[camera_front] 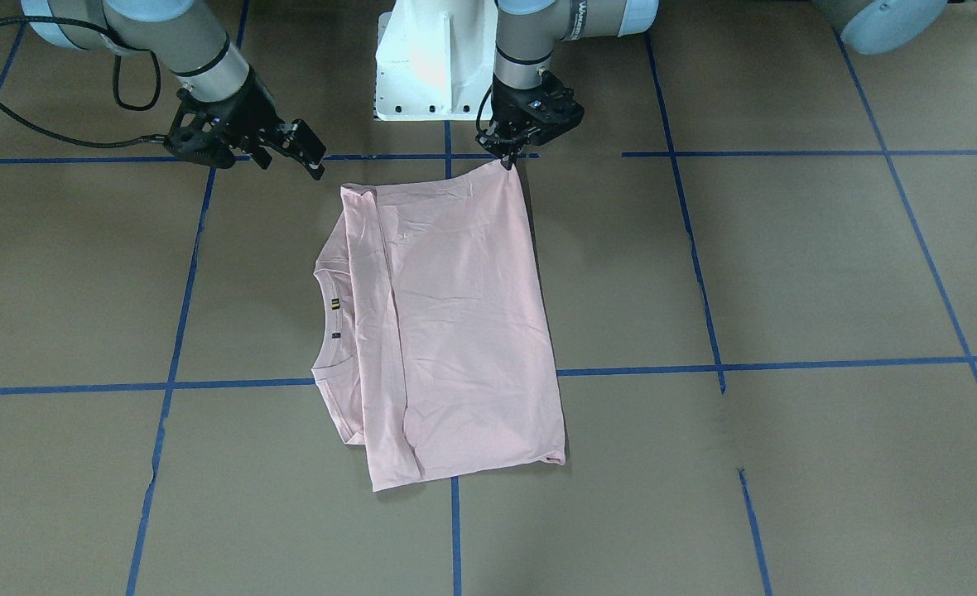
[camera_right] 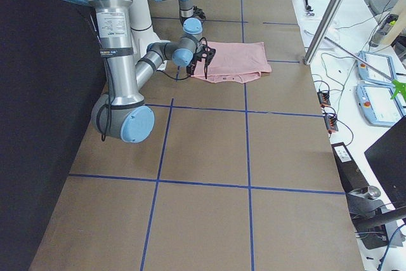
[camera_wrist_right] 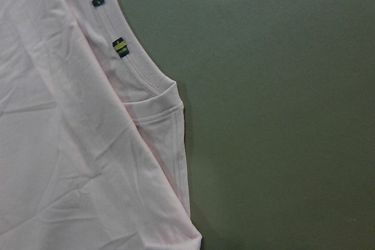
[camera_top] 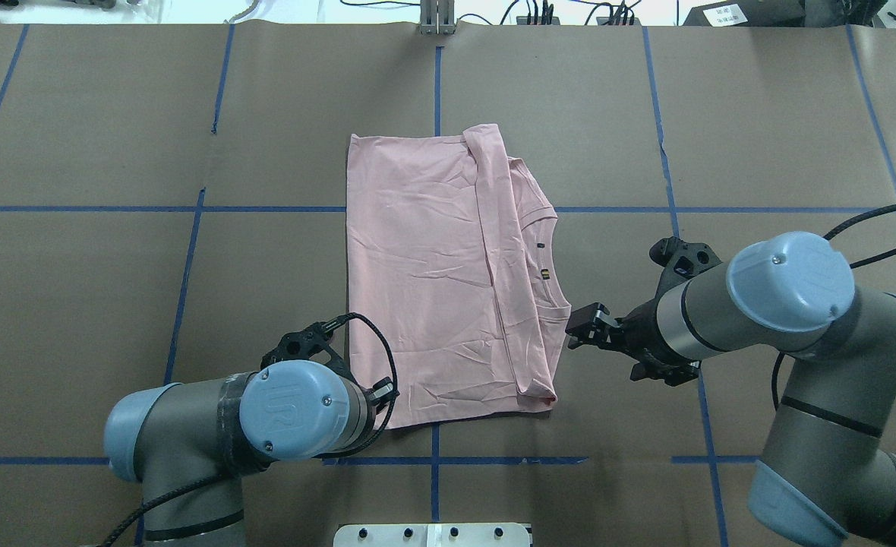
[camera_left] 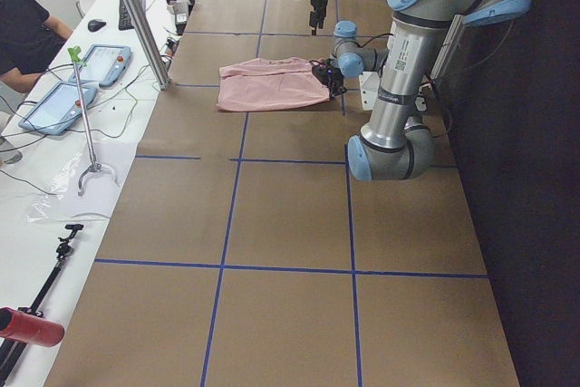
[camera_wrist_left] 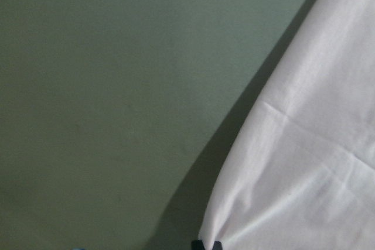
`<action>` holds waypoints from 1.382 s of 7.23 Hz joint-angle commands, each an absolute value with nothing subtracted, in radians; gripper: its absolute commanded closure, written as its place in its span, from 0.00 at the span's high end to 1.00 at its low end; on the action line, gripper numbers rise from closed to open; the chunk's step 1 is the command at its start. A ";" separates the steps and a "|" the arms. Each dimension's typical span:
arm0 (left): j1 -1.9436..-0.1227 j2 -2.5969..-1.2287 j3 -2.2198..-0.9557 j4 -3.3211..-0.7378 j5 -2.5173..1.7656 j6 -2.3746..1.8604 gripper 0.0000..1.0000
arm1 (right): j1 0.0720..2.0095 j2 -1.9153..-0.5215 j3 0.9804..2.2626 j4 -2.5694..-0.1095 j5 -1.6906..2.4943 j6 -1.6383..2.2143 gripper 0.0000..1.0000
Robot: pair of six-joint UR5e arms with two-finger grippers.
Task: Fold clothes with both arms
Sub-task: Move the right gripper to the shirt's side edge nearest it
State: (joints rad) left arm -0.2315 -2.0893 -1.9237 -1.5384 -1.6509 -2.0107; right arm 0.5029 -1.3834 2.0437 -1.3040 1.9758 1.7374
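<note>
Remotely, I see my left claw clamped on a hem corner of the pale pink T-shirt, which lies folded mid-surface. My right claw hangs with jaws apart beside the collar; its yellow-striped tag shows no legible writing.

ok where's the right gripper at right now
In the overhead view the right gripper hovers on the right side of the table, just off the collar-side edge of the T-shirt, near its shoulder.
</note>
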 commanded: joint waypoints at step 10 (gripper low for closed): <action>-0.256 -2.089 -1.953 -1.534 -1.658 -1.971 0.00 | 0.365 -1.193 1.813 -1.427 1.864 1.841 0.99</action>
